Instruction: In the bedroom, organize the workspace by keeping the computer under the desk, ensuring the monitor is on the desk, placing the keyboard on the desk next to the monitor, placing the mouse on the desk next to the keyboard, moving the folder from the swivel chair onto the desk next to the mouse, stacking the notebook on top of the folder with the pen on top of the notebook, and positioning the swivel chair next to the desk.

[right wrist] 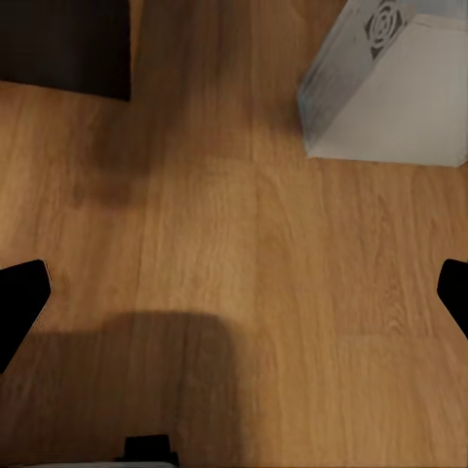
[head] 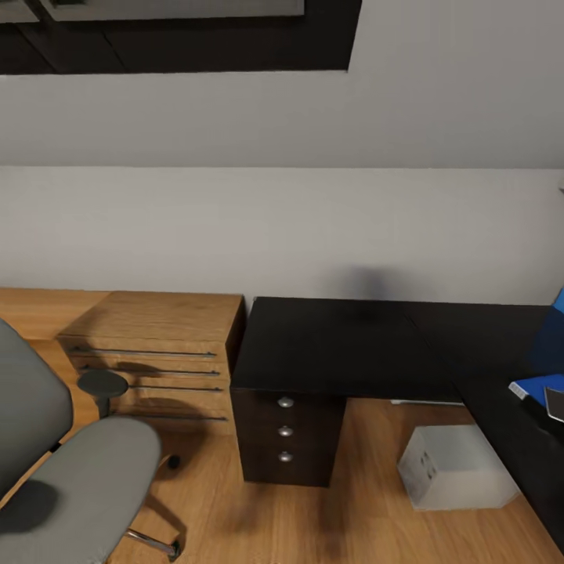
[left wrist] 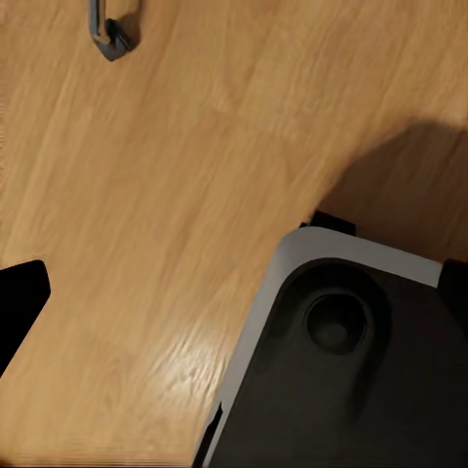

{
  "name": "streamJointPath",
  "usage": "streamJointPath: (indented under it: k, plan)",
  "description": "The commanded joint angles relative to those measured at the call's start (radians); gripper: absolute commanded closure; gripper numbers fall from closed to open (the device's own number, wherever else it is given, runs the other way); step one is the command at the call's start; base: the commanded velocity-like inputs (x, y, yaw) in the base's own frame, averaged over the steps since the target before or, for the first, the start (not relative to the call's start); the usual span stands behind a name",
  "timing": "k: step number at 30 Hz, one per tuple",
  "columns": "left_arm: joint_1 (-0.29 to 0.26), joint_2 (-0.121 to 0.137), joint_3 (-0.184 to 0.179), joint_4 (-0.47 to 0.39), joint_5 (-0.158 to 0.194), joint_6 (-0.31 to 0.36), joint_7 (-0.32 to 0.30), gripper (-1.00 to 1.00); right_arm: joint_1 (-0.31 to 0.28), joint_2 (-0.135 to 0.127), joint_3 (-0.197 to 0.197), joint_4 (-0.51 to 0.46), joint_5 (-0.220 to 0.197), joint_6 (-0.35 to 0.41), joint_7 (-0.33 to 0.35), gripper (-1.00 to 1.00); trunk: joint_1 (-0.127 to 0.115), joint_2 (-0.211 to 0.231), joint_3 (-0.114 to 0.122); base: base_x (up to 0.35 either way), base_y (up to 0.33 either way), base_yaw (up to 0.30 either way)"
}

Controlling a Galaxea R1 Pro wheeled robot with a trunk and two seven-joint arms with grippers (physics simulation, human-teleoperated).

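My right gripper is wide open over bare floor, holding nothing; can't tell about the left. Computer sits under the desk, chair nearby.

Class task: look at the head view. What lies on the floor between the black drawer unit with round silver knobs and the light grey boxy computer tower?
Only bare light wood floor separates the black drawer unit from the grey computer tower in the head view.

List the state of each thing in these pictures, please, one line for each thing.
swivel chair: upright on the floor, seat bare.
computer: upright on the floor, partly under the desk.
desk: top bare except at the right edge.
desk drawers: all shut.
folder: on the desk at the right edge.
right gripper: open, nothing between the fingers.
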Motion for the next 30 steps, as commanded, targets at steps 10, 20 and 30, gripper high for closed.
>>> streamJointPath:
  k: [10, 20, 30]
  plan:
    - [0.0, -0.002, -0.01, -0.001, 0.003, 0.001, 0.007, -1.0, 0.0, -0.002, 0.008, 0.0, -0.005, 0.002, -0.006, -1.0, 0.0, -0.001, -0.012, -0.224, 0.0, 0.212]
    - [0.0, -0.002, -0.009, -0.001, 0.003, 0.002, 0.007, -1.0, -0.001, 0.0, 0.011, -0.002, -0.004, 0.037, 0.022, -1.0, 0.0, -0.001, -0.022, -0.26, 0.0, 0.204]
    - [0.0, -0.002, -0.009, -0.001, 0.003, 0.003, 0.007, -1.0, -0.001, -0.002, 0.008, -0.002, -0.004, 0.04, 0.083, -1.0, 0.0, -0.001, -0.031, -0.174, 0.0, 0.232]
